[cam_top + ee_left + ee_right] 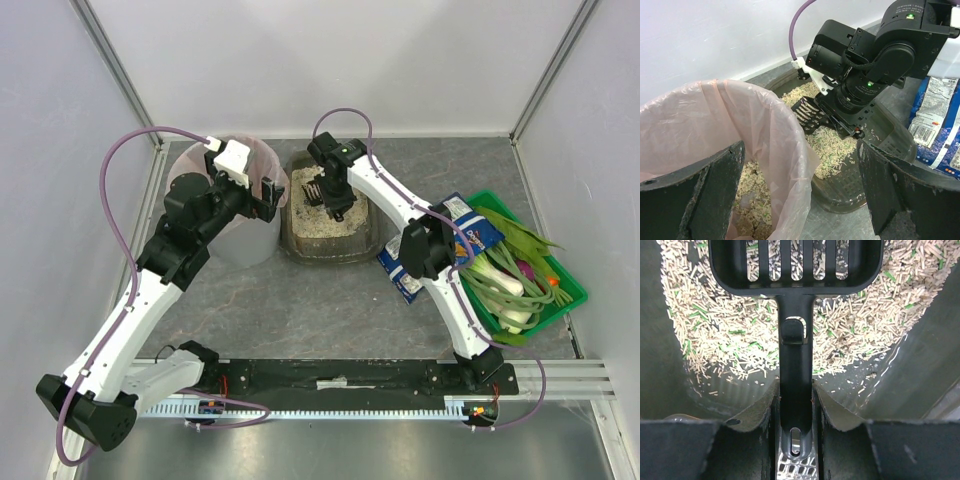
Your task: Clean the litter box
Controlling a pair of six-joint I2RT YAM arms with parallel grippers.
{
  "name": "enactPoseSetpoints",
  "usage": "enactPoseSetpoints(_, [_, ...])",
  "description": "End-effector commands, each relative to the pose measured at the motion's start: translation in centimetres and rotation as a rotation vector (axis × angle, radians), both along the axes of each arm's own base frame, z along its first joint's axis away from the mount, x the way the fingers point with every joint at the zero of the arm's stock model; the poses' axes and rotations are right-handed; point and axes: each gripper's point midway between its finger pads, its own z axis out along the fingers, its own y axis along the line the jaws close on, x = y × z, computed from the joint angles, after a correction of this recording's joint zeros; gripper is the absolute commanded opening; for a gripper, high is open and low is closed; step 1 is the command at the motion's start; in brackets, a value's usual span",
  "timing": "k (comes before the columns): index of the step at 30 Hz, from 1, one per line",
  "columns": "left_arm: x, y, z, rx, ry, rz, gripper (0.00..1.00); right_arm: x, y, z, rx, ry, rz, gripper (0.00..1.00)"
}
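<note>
litter box [300, 250]: upper centre of the top view, just right of the pink-lined bin [240, 245]. right gripper [338, 205]: clamped on the handle of a black slotted scoop [795, 270], directly above the box. scoop's long axis runs bottom to top of the wrist frame, head over the granules [715, 325]. left gripper [270, 195]: jaws wide, empty, at the bin's rim. right arm nearer.
</note>
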Motion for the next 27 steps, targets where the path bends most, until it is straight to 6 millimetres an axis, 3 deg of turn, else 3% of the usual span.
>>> enactPoseSetpoints(1, [0.0, 0.4, 1.8, -0.054, -0.050, 0.022, 0.98, 1.9, 1.8, 0.5, 0.079, -0.060, -0.029, 0.00])
enactPoseSetpoints(8, [0.0, 0.1, 1.6, -0.052, -0.053, 0.009, 0.97, 2.7, 2.8, 0.5, 0.096, -0.115, -0.030, 0.00])
enactPoseSetpoints(11, [0.0, -0.1, 1.3, -0.045, -0.050, -0.007, 0.97, 2.8, 3.2, 2.0, 0.106, -0.158, -0.025, 0.00])
enactPoseSetpoints(12, [0.0, -0.2, 1.3, -0.042, -0.049, -0.013, 0.97, 2.6, 3.3, 3.5, 0.114, -0.185, -0.018, 0.00])
enactPoseSetpoints(14, [-0.2, -0.6, 1.3, -0.039, -0.051, -0.040, 0.97, 1.9, 2.3, 3.6, 0.072, -0.188, -0.005, 0.00])
enactPoseSetpoints(15, [-0.3, -0.8, 1.3, -0.042, -0.051, -0.050, 0.97, 1.5, 1.8, 5.2, 0.076, -0.209, -0.003, 0.00])
enactPoseSetpoints(16, [-0.4, -1.0, 1.3, -0.042, -0.051, -0.064, 0.97, 1.2, 1.2, 5.5, 0.059, -0.217, -0.004, 0.00])
enactPoseSetpoints(17, [-0.8, -1.6, 1.3, -0.045, -0.049, -0.107, 0.97, 0.4, 0.3, 4.8, 0.024, -0.194, 0.004, 0.00])
enactPoseSetpoints(18, [-1.1, -2.2, 1.4, -0.049, -0.051, -0.137, 0.96, -0.2, -0.1, 6.3, 0.030, -0.215, 0.007, 0.00])
enactPoseSetpoints(23, [-3.2, -5.8, 0.4, -0.014, -0.049, -0.312, 0.95, -3.2, -3.4, 8.4, -0.024, -0.228, 0.012, 0.00])
enactPoseSetpoints(27, [-4.6, -8.2, -0.8, 0.001, -0.028, -0.416, 0.95, -5.2, -4.5, 10.2, 0.002, -0.245, 0.052, 0.00])
